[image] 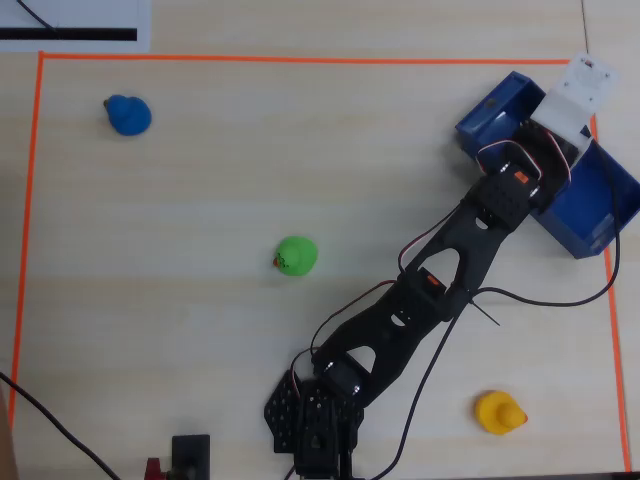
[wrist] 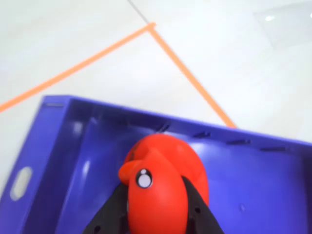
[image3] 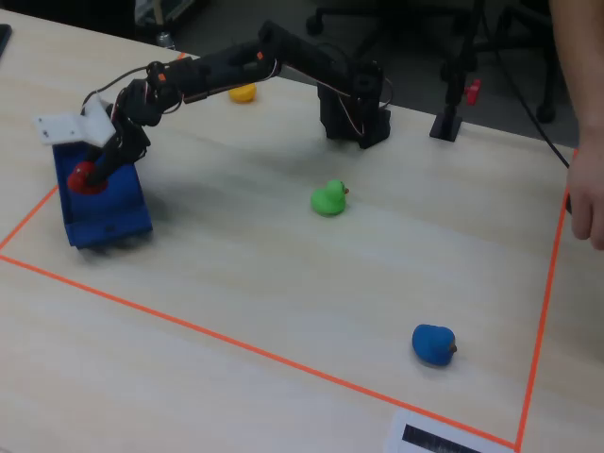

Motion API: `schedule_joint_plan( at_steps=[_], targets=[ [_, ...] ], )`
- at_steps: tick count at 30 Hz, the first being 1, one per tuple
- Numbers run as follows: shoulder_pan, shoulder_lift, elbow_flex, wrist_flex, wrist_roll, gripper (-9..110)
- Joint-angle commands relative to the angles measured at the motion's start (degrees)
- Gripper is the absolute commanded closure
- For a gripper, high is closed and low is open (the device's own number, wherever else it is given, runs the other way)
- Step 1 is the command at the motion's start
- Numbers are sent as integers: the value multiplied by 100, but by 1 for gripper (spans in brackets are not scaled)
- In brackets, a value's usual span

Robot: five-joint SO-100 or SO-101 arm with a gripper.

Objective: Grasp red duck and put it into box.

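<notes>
- Red duck (wrist: 163,187) sits clamped between our gripper (wrist: 158,214) fingers, held just above the box (wrist: 58,146) floor.
- Blue tray interior lies directly beneath, so we judge release comes next.

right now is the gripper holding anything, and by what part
Yes: the gripper holds the small red rubber duck by the sides of its body, one black finger on each side, above the dark-blue plastic box.

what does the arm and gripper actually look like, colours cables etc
The arm is built of black plastic links with cut-out openings and black servo blocks. Thin black and red cables loop along it, with a black cable trailing over the table. A white block sits at the wrist. The gripper has black, flat, tapering fingers.
</notes>
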Motion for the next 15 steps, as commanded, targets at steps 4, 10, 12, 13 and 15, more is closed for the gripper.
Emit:
schedule_joint_plan(
  at_steps=[4,10,12,13,15],
  targets=[
    [141,-281,-563,-457,-62,101],
    [211,-519,-686,-527,97,100],
    [237,-519,-694,-475,132,93],
    [246,-519,-703,-413,132,91],
    [255,-483,-712,-290,132,86]
  ],
)
